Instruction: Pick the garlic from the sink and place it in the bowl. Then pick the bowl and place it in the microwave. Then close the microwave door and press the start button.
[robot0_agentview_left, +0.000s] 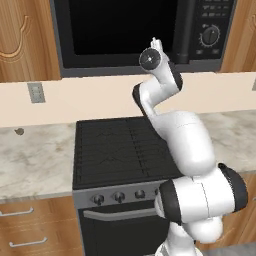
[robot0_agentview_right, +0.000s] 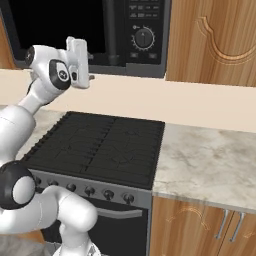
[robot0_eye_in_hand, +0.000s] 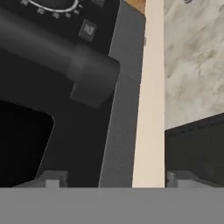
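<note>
We saw the microwave (robot0_agentview_left: 145, 35) as the largest thing ahead, built in between wooden cabinets (robot0_agentview_right: 215, 42) above a pale backsplash strip (robot0_agentview_left: 100, 97). Its microwave door (robot0_agentview_left: 120, 27) lay flush with the frame, the black glass window spanning most of the front. The long bar handle (robot0_agentview_left: 182, 30) ran vertically at the door's 3 o'clock edge, with the control panel and its round dial (robot0_agentview_left: 210, 36) just beyond it. In the hand view the handle (robot0_eye_in_hand: 57, 57) crossed as a thick dark bar standing proud of the door.

Below, the black stove (robot0_agentview_left: 122, 150) sat set into the marble table (robot0_agentview_right: 210, 162), knobs along its front. Bare table stretched towards 9 o'clock of the stove in the left base view and towards 3 o'clock in the right base view. A small outlet plate (robot0_agentview_left: 36, 92) sat on the backsplash.

The arm rose from its base, bent over the stove, and carried its wrist up to the microwave's lower edge. The gripper (robot0_agentview_left: 156, 44) pointed forward and slightly downward, close beside the foot of the handle, near the door's lower corner. In the right base view the hand (robot0_agentview_right: 77, 50) stood upright just at 9 o'clock of the handle. Open air lay between the forearm and the stove top.

The jaws stood well apart with only their tips (robot0_eye_in_hand: 51, 180) showing, nothing between them.
</note>
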